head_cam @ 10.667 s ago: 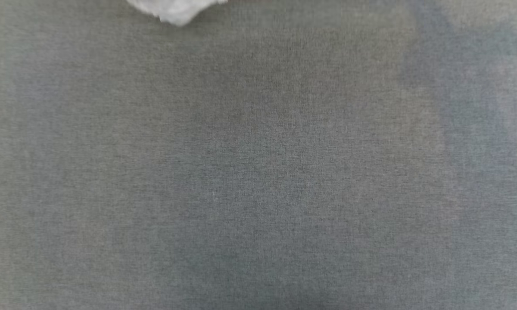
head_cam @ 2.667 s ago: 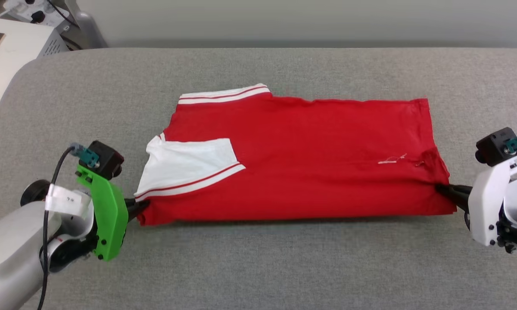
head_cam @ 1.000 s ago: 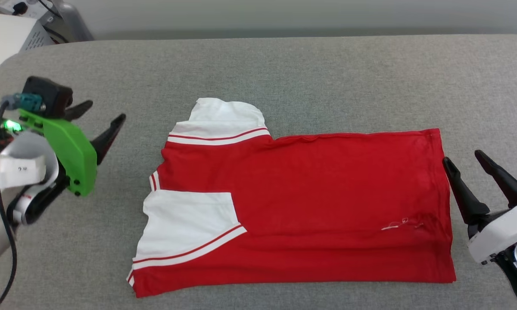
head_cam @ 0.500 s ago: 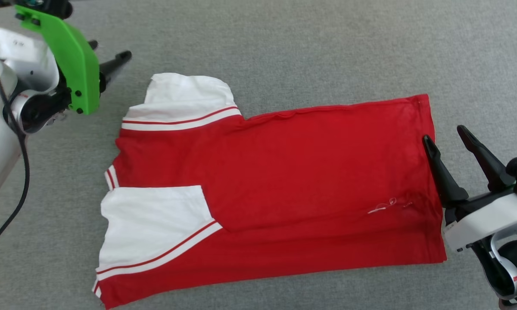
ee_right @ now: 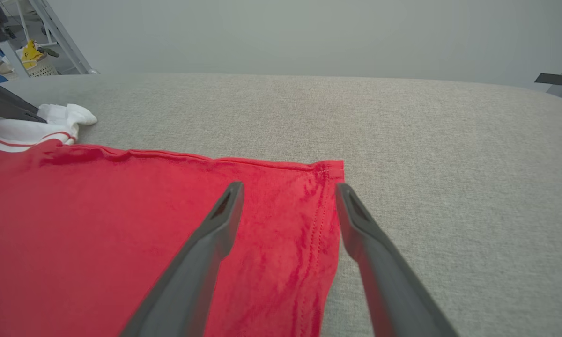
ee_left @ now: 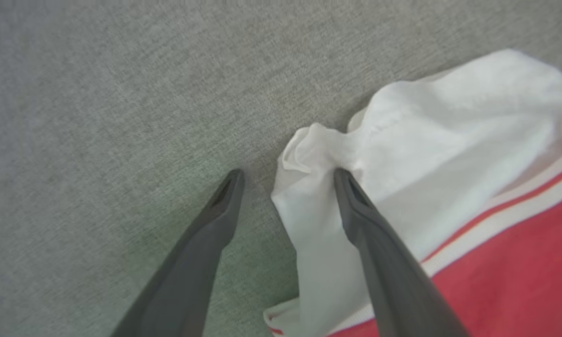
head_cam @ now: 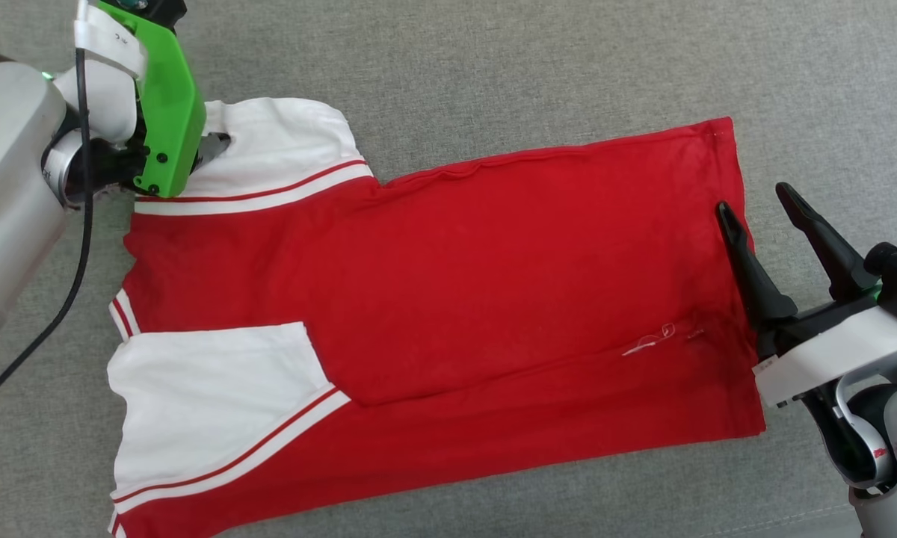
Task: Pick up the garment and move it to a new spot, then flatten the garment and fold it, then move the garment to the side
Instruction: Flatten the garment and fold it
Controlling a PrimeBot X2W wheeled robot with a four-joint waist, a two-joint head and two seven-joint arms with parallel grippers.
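Noted soft, matt knit cloth in the garment (head_cam: 448,284), lightly creased. Found coarse, matt grey woven cloth over the bench (head_cam: 493,60). Saw smooth, dull dark plastic on the left tool (ee_left: 288,174) and right tool (ee_right: 288,185), and glossy green plastic on the left wrist plate (head_cam: 166,97).

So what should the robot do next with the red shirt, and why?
Probably close both. The open left end effector straddles the white sleeve edge of the red soft-fabric T-shirt, and the open right end effector straddles its red hem, so both seem set to pinch.
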